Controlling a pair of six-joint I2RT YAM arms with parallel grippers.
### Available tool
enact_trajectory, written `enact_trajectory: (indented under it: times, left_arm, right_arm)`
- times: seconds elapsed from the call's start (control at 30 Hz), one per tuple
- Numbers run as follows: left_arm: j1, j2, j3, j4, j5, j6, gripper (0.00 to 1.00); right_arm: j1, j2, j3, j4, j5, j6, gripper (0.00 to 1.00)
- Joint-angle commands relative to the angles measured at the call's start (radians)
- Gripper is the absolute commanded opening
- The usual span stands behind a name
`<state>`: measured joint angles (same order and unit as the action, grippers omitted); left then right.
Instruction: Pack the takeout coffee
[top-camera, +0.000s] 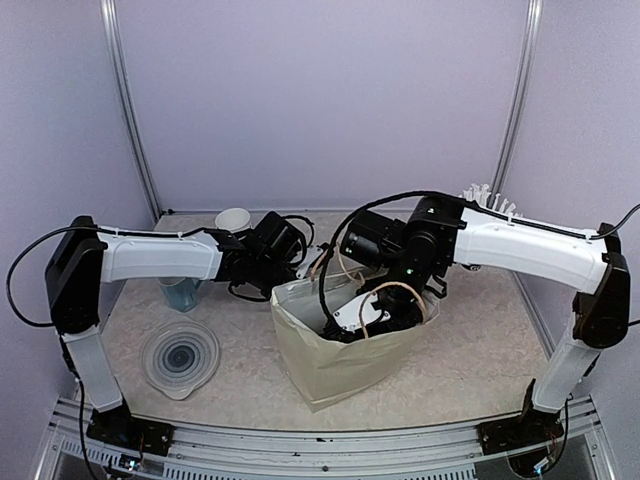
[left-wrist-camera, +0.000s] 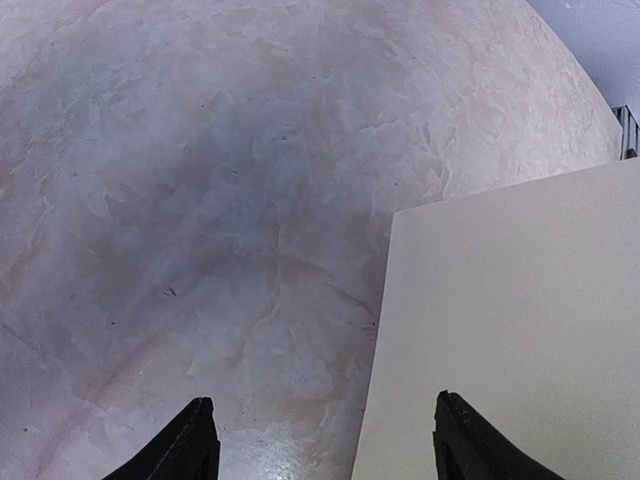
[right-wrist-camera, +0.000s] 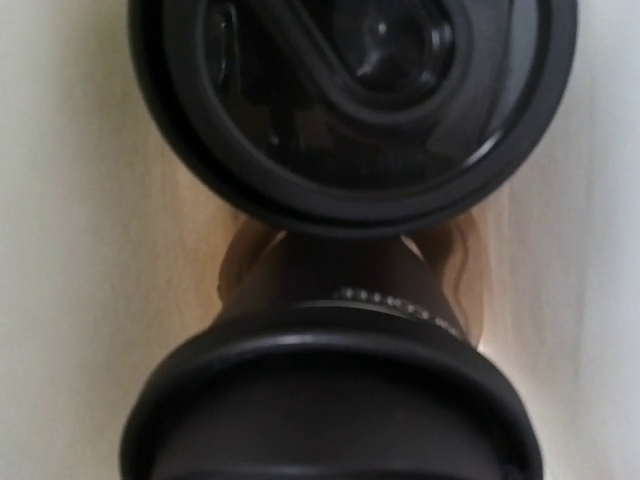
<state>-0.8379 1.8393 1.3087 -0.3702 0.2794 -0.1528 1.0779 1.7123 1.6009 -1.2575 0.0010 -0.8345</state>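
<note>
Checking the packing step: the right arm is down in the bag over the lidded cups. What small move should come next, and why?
Probably open the right gripper while it is down in the paper bag: two lidded cups already sit in the brown carrier between the bag walls. Whether it has let go is hidden.

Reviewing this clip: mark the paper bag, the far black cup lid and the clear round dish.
paper bag (top-camera: 338, 365): top external view, on its front wall.
far black cup lid (right-wrist-camera: 350, 110): right wrist view, on the lid's sunken top.
clear round dish (top-camera: 180, 357): top external view, on its centre.
</note>
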Motion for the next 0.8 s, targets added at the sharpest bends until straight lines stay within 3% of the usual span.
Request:
enact_trajectory:
  times: [0.0, 0.33, 0.77]
  left_arm:
    - [0.005, -0.054, -0.027, 0.030, -0.017, -0.013, 0.72]
    - [0.001, -0.069, -0.040, 0.036, -0.015, -0.024, 0.72]
    - [-0.019, -0.116, -0.072, 0.027, -0.054, -0.053, 0.72]
  right_arm:
    - [-0.003, 0.057, -0.019, -0.122, 0.048, 0.021, 0.43]
    - [-0.006, -0.030, -0.073, -0.122, 0.143, -0.041, 0.43]
    - [-0.006, 0.099, 0.043, -0.121, 0.001, -0.048, 0.45]
